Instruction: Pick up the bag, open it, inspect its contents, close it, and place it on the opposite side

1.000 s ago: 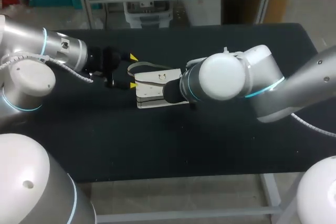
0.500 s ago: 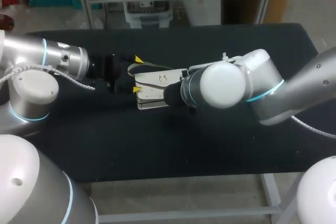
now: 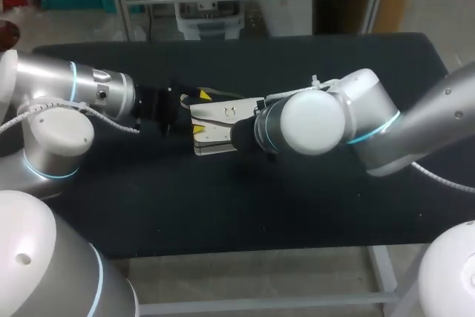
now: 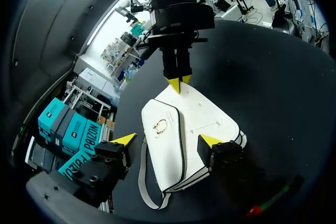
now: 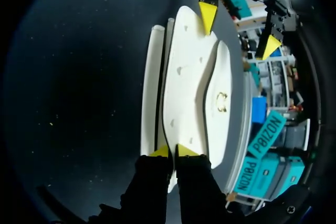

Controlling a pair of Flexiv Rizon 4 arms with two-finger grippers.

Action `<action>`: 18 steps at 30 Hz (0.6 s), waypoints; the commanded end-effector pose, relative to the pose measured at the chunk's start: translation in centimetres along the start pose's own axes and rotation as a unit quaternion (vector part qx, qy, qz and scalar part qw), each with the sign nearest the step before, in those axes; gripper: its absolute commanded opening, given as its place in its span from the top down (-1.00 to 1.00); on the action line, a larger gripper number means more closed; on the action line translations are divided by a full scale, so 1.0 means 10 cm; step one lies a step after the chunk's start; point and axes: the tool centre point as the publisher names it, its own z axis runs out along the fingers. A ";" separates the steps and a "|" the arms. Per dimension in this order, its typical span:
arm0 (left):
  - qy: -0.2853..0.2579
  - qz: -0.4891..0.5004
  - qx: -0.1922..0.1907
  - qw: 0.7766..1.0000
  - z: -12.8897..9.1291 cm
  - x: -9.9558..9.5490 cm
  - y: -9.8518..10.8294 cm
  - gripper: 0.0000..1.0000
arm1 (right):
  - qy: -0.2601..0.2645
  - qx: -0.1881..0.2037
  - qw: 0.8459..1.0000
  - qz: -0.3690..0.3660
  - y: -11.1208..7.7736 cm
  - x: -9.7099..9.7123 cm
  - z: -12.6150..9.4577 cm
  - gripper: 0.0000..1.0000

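Here the bag (image 3: 221, 120) is seen lying flat on the dark worktop (image 3: 297, 206), a little left of the middle of the head view. Its long axis runs left to right across the frame, on the line joining the two tools. The left tool (image 3: 199, 113) is set at the bag's left end with its fingers spread. In the left wrist view this end is taken in between the open fingers, one yellow tip close against the bag's side. The other tip is held apart from the bag, with the grey strap (image 4: 143, 182) looping between them.

The right tool (image 5: 173, 151) is hidden under its own arm in the head view. In the right wrist view its tips are pressed almost together over the opposite end, and the bag's edge appears to be pinched between them at the dark seam. The bag therefore stretches straight ahead of each tool, flap and gold clasp (image 4: 160, 127) facing up. The right tool is judged nearer. The coming move is judged to depend on the left fingers being closed across the short width.
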 end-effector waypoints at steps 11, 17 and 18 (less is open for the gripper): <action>0.008 0.054 -0.013 0.998 0.34 0.07 0.02 -0.22 | -0.002 0.000 1.000 0.000 0.00 0.05 0.04 1.00; -0.009 0.085 -0.023 0.996 0.42 0.05 0.03 0.15 | -0.002 0.000 1.000 0.000 0.00 0.05 0.04 1.00; -0.013 0.092 -0.028 0.995 0.43 0.04 0.04 0.18 | -0.002 0.000 1.000 0.000 0.00 0.05 0.04 1.00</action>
